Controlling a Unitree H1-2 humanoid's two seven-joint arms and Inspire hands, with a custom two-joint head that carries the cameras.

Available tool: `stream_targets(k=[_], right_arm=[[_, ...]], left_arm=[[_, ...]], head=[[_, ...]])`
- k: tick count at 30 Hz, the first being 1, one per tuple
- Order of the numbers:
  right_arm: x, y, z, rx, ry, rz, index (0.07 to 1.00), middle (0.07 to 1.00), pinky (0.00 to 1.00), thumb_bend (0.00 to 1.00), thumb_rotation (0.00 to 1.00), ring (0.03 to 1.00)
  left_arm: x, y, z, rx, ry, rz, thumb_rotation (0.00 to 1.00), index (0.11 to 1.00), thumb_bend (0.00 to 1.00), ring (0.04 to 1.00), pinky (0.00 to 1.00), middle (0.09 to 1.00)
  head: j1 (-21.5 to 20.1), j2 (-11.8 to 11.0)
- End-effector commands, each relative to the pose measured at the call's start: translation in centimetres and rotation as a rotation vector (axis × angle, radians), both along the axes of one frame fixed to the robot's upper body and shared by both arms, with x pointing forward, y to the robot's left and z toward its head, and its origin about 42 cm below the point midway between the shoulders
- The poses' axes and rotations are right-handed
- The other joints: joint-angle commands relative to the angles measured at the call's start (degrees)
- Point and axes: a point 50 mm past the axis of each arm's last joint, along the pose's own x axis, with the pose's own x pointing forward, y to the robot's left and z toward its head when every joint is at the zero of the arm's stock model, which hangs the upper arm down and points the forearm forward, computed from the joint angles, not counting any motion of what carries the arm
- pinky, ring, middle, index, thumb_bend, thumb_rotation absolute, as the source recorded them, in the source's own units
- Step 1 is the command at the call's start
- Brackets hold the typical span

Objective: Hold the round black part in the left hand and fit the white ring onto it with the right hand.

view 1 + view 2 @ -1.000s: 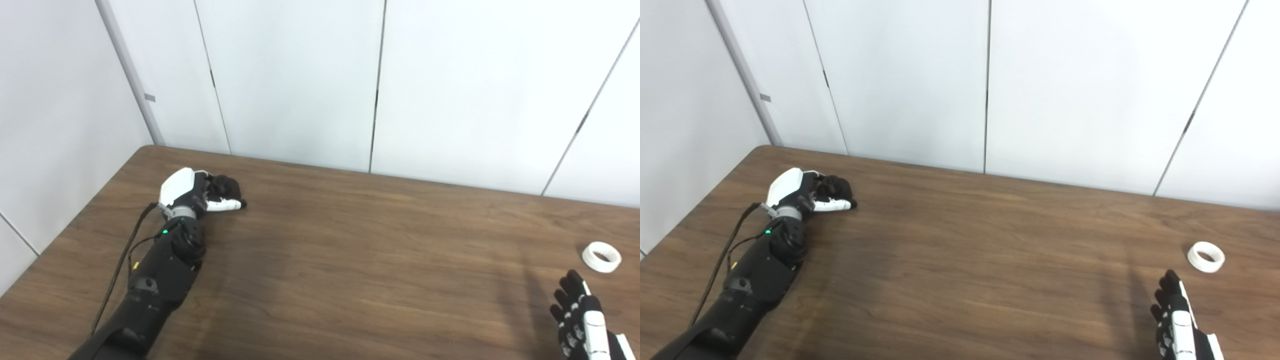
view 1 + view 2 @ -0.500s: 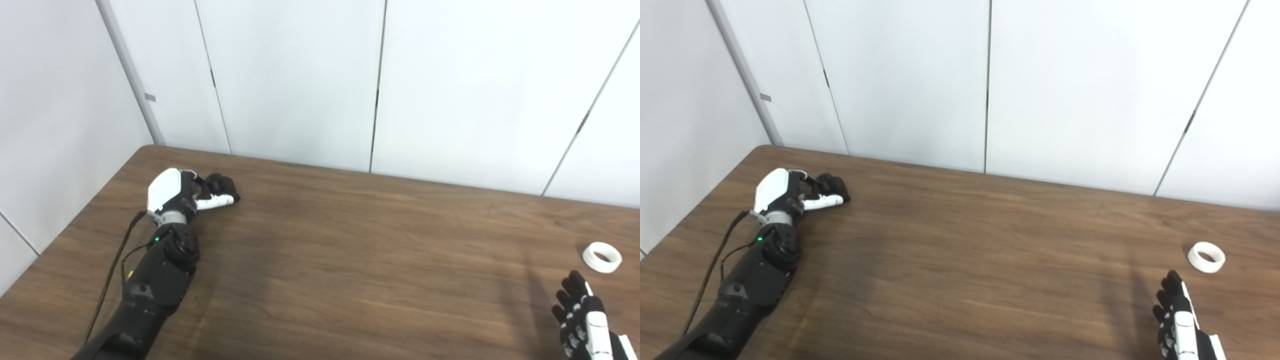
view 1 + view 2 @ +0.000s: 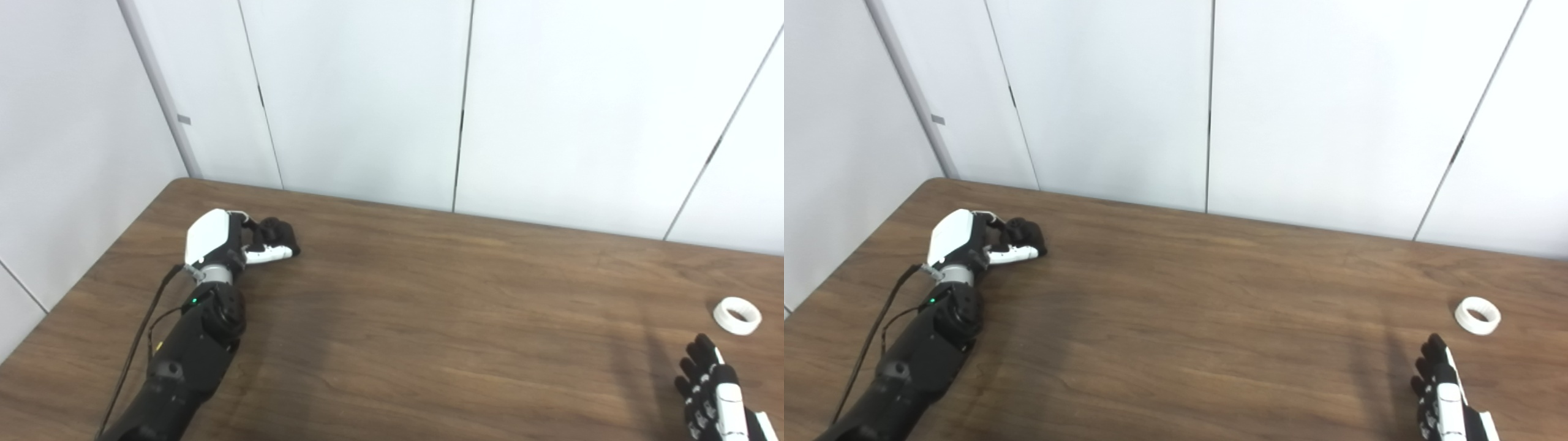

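Far left on the table, my left hand (image 3: 236, 242) has its fingers curled round a dark, round black part (image 3: 277, 231), with the white thumb lying under it. The part is mostly hidden by the fingers. The white ring (image 3: 737, 315) lies flat on the table at the far right. My right hand (image 3: 710, 392) is at the bottom right corner, a short way in front of the ring and not touching it. Its fingers are stretched out and apart, and it holds nothing.
The brown wooden table (image 3: 429, 318) meets white wall panels (image 3: 367, 98) along its far edge and left side. A black cable (image 3: 144, 324) runs along my left forearm.
My left hand shifted left with the black part, then came back a little to the right. My right hand stayed where it was. The ring stayed put.
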Motion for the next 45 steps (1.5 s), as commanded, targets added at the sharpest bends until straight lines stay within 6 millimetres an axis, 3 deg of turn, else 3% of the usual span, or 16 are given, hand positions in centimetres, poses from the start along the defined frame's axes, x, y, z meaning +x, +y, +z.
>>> stream_targets(k=[1, 8, 15, 25, 32, 45], right_arm=[[0.1, 0.2, 0.9, 0.001, -0.063, 0.010, 1.000, 1.000, 1.00, 0.34, 1.00, 1.000], [0.3, 0.8, 0.7, -0.014, -0.067, 0.006, 1.000, 1.000, 1.00, 0.32, 1.00, 1.000], [0.6, 1.3, 0.5, -0.009, -0.061, 0.008, 1.000, 1.000, 1.00, 0.34, 1.00, 1.000], [0.8, 1.7, 0.2, -0.018, -0.054, 0.007, 1.000, 0.991, 1.00, 0.42, 1.00, 0.989], [0.8, 2.0, 0.3, -0.019, -0.058, 0.008, 1.000, 0.979, 1.00, 0.47, 0.98, 0.972], [0.9, 3.3, 1.1, -0.058, -0.060, 0.004, 0.989, 0.959, 1.00, 0.54, 0.97, 0.951]], left_arm=[[0.5, 0.3, 3.5, 0.082, -0.093, -0.033, 0.05, 0.484, 0.52, 0.885, 0.99, 0.765], [-1.2, -3.5, 4.5, 0.129, -0.137, -0.097, 0.05, 0.485, 0.52, 0.874, 1.00, 0.760], [-3.3, -8.7, 4.7, 0.110, -0.119, -0.275, 0.05, 0.484, 0.52, 0.864, 1.00, 0.755], [-8.4, -16.1, 4.2, 0.146, -0.094, -0.550, 0.05, 0.484, 0.52, 0.847, 0.98, 0.750], [-11.4, -18.8, 2.9, 0.175, -0.071, -0.649, 0.06, 0.485, 0.52, 0.852, 0.99, 0.758], [-14.5, -21.5, 0.2, 0.151, -0.081, -0.756, 0.06, 0.484, 0.52, 0.859, 1.00, 0.764]], head=[[-0.1, 0.1], [-1.6, 0.6], [-3.7, 1.2], [-7.0, 2.5], [-9.3, 3.8], [-15.3, 7.8]])
